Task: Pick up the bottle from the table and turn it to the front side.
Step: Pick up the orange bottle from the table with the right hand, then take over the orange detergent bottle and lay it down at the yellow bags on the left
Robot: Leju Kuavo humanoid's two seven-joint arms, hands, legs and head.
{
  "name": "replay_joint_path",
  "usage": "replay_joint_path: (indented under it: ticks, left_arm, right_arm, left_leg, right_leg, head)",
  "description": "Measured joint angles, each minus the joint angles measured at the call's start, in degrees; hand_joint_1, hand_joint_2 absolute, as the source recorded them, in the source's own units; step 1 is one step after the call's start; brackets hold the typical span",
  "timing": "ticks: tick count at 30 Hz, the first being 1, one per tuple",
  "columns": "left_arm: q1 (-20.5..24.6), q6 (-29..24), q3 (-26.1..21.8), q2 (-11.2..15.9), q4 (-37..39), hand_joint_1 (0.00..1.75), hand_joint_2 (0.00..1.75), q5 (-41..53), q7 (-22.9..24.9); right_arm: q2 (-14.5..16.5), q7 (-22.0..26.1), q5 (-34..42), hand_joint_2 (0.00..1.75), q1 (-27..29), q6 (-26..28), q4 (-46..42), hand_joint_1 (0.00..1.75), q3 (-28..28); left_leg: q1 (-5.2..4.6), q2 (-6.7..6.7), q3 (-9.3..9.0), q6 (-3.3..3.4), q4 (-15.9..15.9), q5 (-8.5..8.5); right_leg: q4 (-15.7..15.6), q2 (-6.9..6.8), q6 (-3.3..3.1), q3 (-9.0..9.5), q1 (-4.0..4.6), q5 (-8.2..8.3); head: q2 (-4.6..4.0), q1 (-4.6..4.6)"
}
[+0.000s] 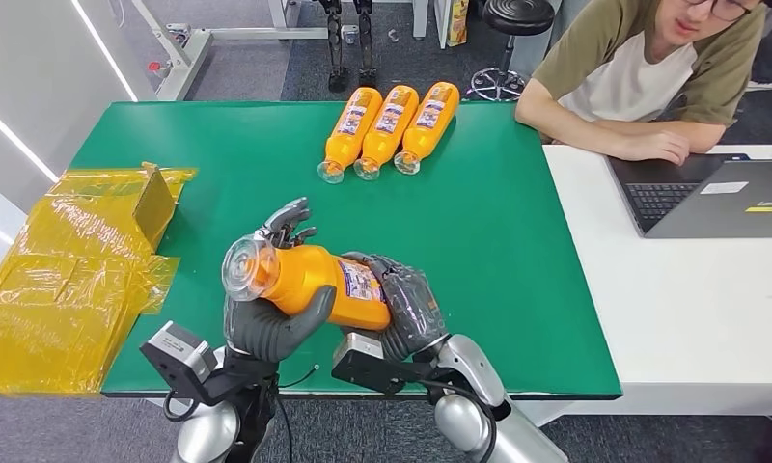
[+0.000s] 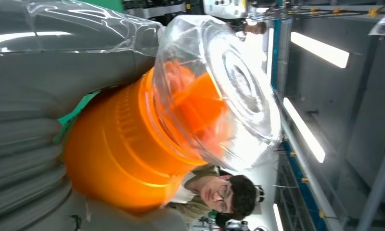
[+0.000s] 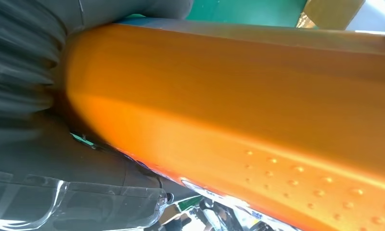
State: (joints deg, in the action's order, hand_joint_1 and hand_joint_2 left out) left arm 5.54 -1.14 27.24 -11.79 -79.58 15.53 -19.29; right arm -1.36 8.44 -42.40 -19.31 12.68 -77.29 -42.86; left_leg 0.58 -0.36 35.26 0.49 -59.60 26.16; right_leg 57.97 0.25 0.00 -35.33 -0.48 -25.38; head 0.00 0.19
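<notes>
- The orange bottle point(image 1: 310, 280) lies on its side in the air above the near edge of the green table point(image 1: 498, 241), gripped by both hands, clear cap point(image 1: 248, 267) pointing to the robot's left.
- The left hand point(image 1: 271, 313) wraps the neck end just behind the cap, thumb over the front and dark fingers point(image 1: 288, 220) curling up behind; the left wrist view shows the cap point(image 2: 219, 91) and orange shoulder point(image 2: 118, 149) close against the grey palm. This grip looks meant to steady the bottle near its narrow end.
- The right hand point(image 1: 409, 307) closes around the base end, so the bottle is held at both ends. A two-ended hold probably lets one hand roll the bottle while the other supports it.
- The printed label point(image 1: 361, 281) shows partly on the upper side, just beside the right hand. I judge the turn under way but not finished, since the label does not squarely face up.
- In the right wrist view the bottle's point(image 3: 238, 110) smooth orange side runs across, with small raised dots near one end.
- Three more orange bottles point(image 1: 389, 128) lie side by side at the far part of the table, labels up, caps toward the robot; they likely show the wanted orientation.
- Crumpled yellow plastic wrap point(image 1: 68, 280) sits over the table's left edge.
- A person point(image 1: 643, 68) leans on the adjoining white table beside a laptop point(image 1: 710, 198).
</notes>
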Motion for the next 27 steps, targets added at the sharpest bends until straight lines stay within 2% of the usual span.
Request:
replay_joint_path:
  ticks: [6, 7, 10, 11, 17, 21, 24, 27]
  left_arm:
    - [-0.35, -1.72, -0.48, -0.51, -0.12, 1.75, 1.75, -1.73, -0.81]
    - [-0.43, -1.92, -0.52, -0.53, -0.16, 1.75, 1.75, -2.01, -0.99]
    - [-0.56, -2.54, -0.62, -0.67, -0.21, 1.75, 1.75, -2.56, -1.46]
    - [-0.58, -2.80, -0.64, -0.73, -0.21, 1.75, 1.75, -2.65, -1.60]
    - [-0.98, -7.00, -1.58, -0.94, -0.32, 1.75, 1.75, -3.16, -2.58]
    - [-1.84, -15.45, -2.53, -1.01, -0.98, 1.75, 1.75, 0.51, -1.96]
    - [-2.73, -21.36, -3.47, -0.95, -1.49, 1.75, 1.75, 6.62, -0.27]
    - [-3.90, -28.38, -4.77, -0.55, -2.06, 1.75, 1.75, 20.93, 3.79]
  right_arm:
    - [-0.01, 0.25, -0.02, 1.75, -0.28, 0.09, 0.54, 1.75, -0.01]
    - [-0.02, 0.37, -0.10, 1.75, -0.26, 0.30, 0.60, 1.36, -0.01]
    - [-0.15, 0.81, -0.51, 1.75, -0.05, 1.28, 0.96, 0.05, -0.03]
    - [-0.22, 0.99, -0.69, 1.75, 0.11, 1.73, 1.10, 0.00, -0.04]
    - [-0.34, 1.66, 1.80, 1.75, 1.74, 5.72, 1.59, 0.00, -0.07]
    - [-0.19, 3.41, 5.26, 1.75, 2.47, 10.37, 1.61, 0.00, -0.07]
    - [0.32, 4.99, 7.89, 1.75, 2.83, 13.45, 1.67, 0.00, -0.07]
    - [0.85, 5.80, 9.78, 1.75, 3.48, 15.49, 1.33, 0.00, -0.07]
  left_leg:
    - [0.00, 0.00, 0.00, 0.00, 0.00, 0.00]
    - [0.00, 0.00, 0.00, 0.00, 0.00, 0.00]
    - [0.00, -0.01, 0.00, 0.00, 0.00, 0.00]
    - [0.00, -0.01, 0.00, 0.00, 0.00, 0.00]
    - [0.00, 0.00, 0.01, 0.00, 0.00, 0.00]
    - [0.00, 0.01, 0.01, 0.00, 0.01, 0.01]
    - [0.00, 0.01, 0.00, 0.00, 0.01, 0.01]
    - [0.01, 0.01, 0.00, 0.00, 0.01, 0.01]
  right_leg:
    - [0.00, 0.00, 0.00, 0.00, 0.00, 0.00]
    - [0.00, 0.00, 0.00, 0.00, 0.00, 0.00]
    - [0.00, -0.01, 0.00, 0.00, 0.00, 0.00]
    - [0.00, -0.01, 0.00, 0.00, 0.00, 0.00]
    - [0.00, 0.00, 0.00, 0.00, 0.01, 0.00]
    - [0.00, 0.00, 0.00, 0.00, 0.01, -0.01]
    - [0.00, 0.00, 0.00, 0.00, 0.01, -0.01]
    - [0.00, 0.01, -0.01, 0.00, 0.01, -0.01]
  head:
    - [0.00, 0.01]
    - [0.00, 0.01]
    - [0.00, 0.01]
    - [0.00, 0.01]
    - [0.00, 0.00]
    - [0.00, 0.01]
    - [0.00, 0.00]
    - [0.00, 0.00]
